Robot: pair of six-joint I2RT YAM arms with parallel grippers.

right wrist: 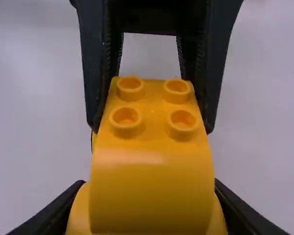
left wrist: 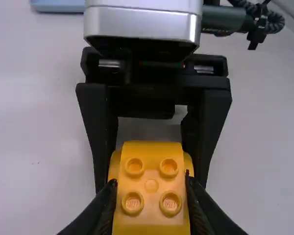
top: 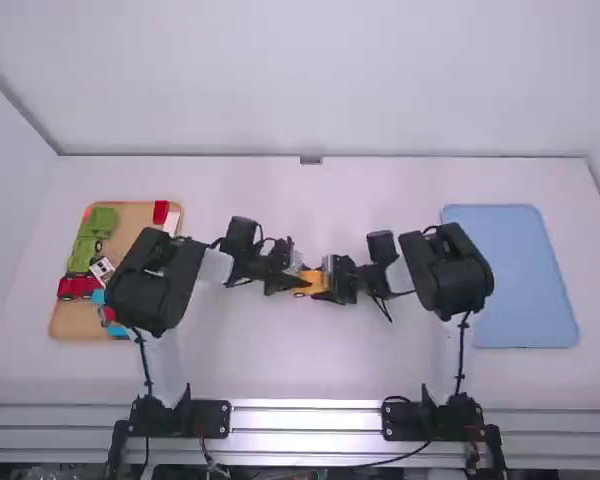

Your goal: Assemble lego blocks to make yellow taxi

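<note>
The yellow taxi body [top: 312, 280] sits in mid-table between the left gripper [top: 288, 274] and right gripper [top: 334, 280], one at each end. In the left wrist view, the left gripper [left wrist: 149, 182] is shut on the near end of the yellow body [left wrist: 152, 188], which shows several studs on top; the right gripper's black fingers flank its far end. The right wrist view has the right gripper [right wrist: 149, 185] shut on the wide, rounded end of the yellow body [right wrist: 151, 181], with the left gripper's fingers along the studded part. The body's underside is hidden.
At the left, a tan tray [top: 70, 318] holds green blocks [top: 93, 232], a red vehicle base [top: 77, 287], a white patterned block [top: 102, 269] and blue pieces [top: 117, 330], partly behind the left arm. A light blue tray [top: 515, 275] lies at the right, beside the right arm.
</note>
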